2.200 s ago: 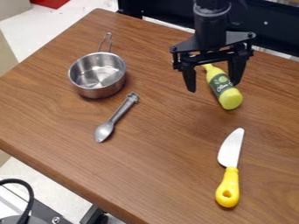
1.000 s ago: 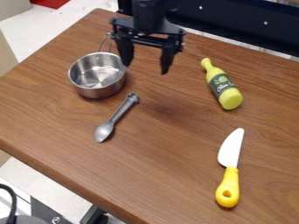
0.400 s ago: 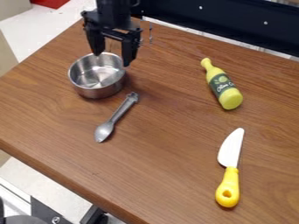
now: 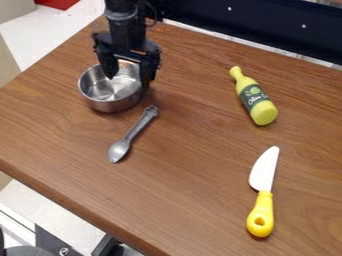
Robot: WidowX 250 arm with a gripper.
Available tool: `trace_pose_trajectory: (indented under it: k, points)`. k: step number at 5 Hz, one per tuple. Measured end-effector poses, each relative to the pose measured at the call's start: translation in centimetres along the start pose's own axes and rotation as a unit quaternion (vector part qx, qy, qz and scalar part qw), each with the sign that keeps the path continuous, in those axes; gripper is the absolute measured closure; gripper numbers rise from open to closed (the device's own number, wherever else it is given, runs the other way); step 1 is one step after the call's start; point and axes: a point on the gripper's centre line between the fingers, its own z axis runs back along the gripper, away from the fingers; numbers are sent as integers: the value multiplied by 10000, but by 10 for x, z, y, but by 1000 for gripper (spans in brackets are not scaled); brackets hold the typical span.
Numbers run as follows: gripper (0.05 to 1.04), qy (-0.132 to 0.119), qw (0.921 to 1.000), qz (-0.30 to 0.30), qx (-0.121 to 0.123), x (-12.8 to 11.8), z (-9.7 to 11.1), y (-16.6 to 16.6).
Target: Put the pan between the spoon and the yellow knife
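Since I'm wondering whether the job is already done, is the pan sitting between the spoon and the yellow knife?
No, the spoon lies between it and the knife.

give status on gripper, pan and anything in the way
Gripper open, down at the pan. Pan on the table beyond the spoon, not yet between it and the yellow knife. Bottle lying beyond the knife, likely out of the way.

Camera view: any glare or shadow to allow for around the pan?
Camera view: bright highlights inside the metal pan; soft-edged, faint shadows on the table, none hard; the knife blade looks nearly white; the black gripper shows little shading.
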Motion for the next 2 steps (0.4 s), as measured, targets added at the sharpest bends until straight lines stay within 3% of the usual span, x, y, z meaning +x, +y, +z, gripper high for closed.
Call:
trace_pose_trajectory:
  k: [1,2]
  points:
    - [83,-155,9997,163,76,2,-3,-4]
    - [83,40,9996,267,-5,-1,-14,-7]
